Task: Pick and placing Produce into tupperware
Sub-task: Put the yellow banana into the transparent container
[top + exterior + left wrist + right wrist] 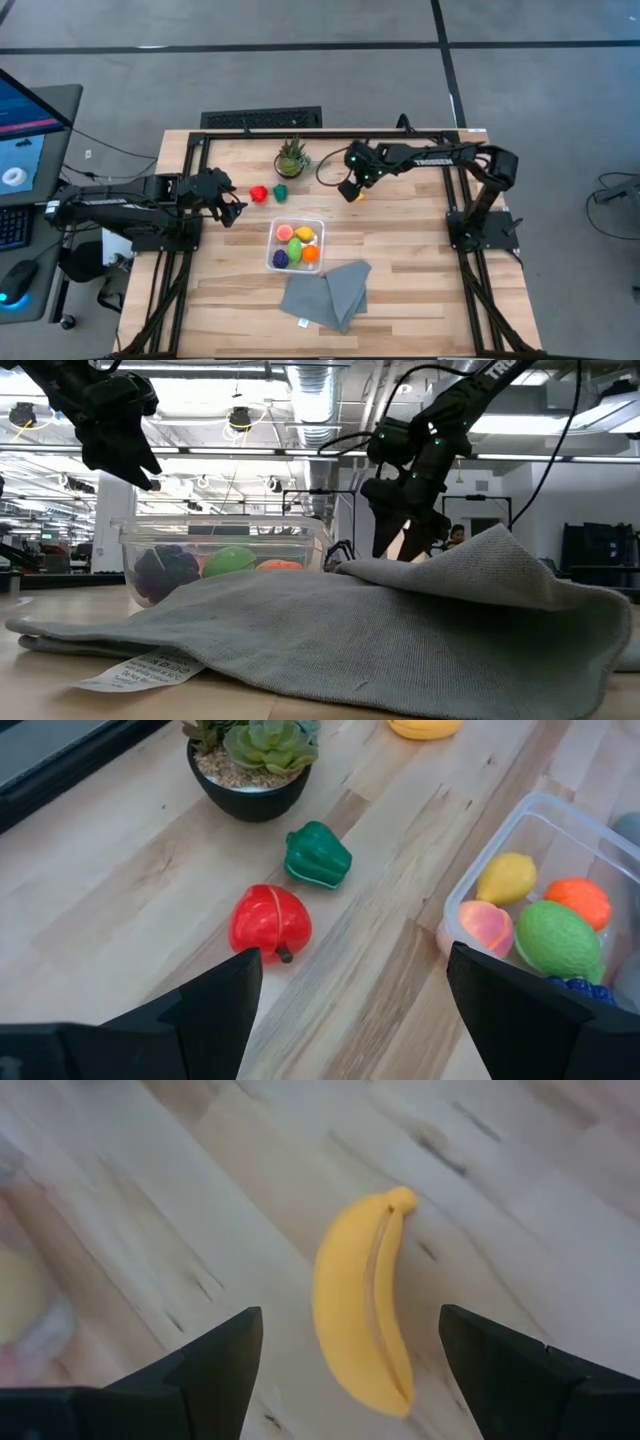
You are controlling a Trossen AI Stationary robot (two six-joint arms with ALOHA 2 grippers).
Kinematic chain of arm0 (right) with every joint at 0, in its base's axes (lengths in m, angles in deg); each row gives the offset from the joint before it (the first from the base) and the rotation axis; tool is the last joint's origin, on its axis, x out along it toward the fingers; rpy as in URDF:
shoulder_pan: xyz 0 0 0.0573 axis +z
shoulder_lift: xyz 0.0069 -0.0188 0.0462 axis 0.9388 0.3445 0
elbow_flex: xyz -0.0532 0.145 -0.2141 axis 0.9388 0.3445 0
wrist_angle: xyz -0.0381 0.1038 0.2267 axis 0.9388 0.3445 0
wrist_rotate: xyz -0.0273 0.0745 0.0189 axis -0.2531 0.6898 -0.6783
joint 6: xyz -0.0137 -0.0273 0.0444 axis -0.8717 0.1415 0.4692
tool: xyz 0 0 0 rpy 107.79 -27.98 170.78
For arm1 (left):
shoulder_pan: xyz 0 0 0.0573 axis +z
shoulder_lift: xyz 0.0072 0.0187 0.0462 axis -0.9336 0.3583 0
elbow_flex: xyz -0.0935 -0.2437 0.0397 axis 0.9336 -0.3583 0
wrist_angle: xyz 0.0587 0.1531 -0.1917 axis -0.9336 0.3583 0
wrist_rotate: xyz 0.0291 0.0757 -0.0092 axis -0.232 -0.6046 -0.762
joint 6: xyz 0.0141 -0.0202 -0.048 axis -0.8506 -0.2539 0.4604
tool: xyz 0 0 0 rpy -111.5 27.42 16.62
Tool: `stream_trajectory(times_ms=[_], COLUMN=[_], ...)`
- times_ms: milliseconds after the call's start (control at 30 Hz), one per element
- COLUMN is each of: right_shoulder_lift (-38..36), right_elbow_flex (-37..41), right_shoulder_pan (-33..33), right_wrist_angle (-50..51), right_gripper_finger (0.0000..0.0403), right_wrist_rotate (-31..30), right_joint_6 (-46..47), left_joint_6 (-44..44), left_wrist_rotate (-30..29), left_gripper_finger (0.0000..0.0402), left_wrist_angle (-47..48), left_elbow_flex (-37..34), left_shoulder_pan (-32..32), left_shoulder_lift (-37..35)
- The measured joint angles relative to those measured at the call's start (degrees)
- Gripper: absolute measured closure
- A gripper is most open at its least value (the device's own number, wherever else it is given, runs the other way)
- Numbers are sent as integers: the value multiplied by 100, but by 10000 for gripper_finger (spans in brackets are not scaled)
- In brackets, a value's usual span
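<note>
Produce is split between two places. Five pieces already sit in the tupperware [296,245]: a peach-pink one [474,928], a yellow lemon-like piece [505,877], an orange one [580,900], a lime-green one [557,938] and a purple one [280,258]. Three are left on the worktop [400,270]: a red piece [269,922] and a dark green piece [318,854] lying just beside each other near the potted plant [291,157], and a banana [370,1300] lying flat on the wood further toward the right arm.

The right hand [345,1345] is held directly above the banana with its fingers spread wide, one on either side of the fruit and neither touching it. The left hand [350,990] is held partly open and empty, just short of the red piece.

The banana is judged to be a light, hollow, rigid plastic toy with a smooth, glossy skin, so slipping is more to be feared than crushing. Its curve and tapered ends give poor purchase; it is best taken across the thick middle, the fingers closing on the two long flanks. The red and green pieces look rounder and lobed, and would probably roll if nudged off centre.
</note>
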Motion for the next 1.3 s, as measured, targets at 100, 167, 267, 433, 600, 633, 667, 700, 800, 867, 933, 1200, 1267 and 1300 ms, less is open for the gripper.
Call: stream_trajectory(times_ms=[100, 167, 267, 433, 600, 633, 667, 700, 800, 867, 933, 1200, 1267, 1300], right_shoulder_lift=[134, 241, 329, 374, 372, 372, 372, 372, 372, 372, 372, 645, 645, 645], right_elbow_flex=[3, -28, -65, -98, -98, -98, -98, -98, -98, -98, -98, -163, -187, -211], right_shoulder_pan=[30, 58, 90, 137, 122, 122, 122, 122, 122, 122, 122, 172, 182, 181], right_wrist_angle=[15, -24, -41, -158, -190, -193, -198, -229, -313, -348, -357, -411, -415, -514], right_gripper_finger=[78, 78, 78, 78, 79, 80, 81, 81, 83, 84, 85, 85, 85, 85], right_wrist_rotate=[-4, -4, -20, -132, -176, -179, -179, -177, -175, -175, -175, -151, -150, -149], right_joint_6=[0, -1, -28, -109, -257, -295, -323, -356, -407, -414, -455, -557, -562, -564], left_joint_6=[24, 27, 67, 80, 78, 78, 78, 78, 78, 75, 75, 97, 155, 165], left_wrist_rotate=[51, 61, 98, 139, 141, 139, 139, 139, 139, 138, 137, 139, 167, 186], left_gripper_finger=[95, 95, 95, 95, 95, 95, 95, 95, 95, 95, 95, 95, 95, 95], left_wrist_angle=[1, 1, 1, 11, 5, 6, 7, 5, 7, 7, 7, 8, 18, 29], left_elbow_flex=[0, 0, 0, 0, 0, 0, 0, 0, 0, 0, 0, 0, 0, 0], left_shoulder_pan=[0, -2, -1, 0, -1, -1, -2, -1, 0, -1, -2, -2, -1, 0], left_shoulder_lift=[-2, -2, -2, 0, -2, -2, 0, 0, 0, 0, -2, 0, -1, 0])
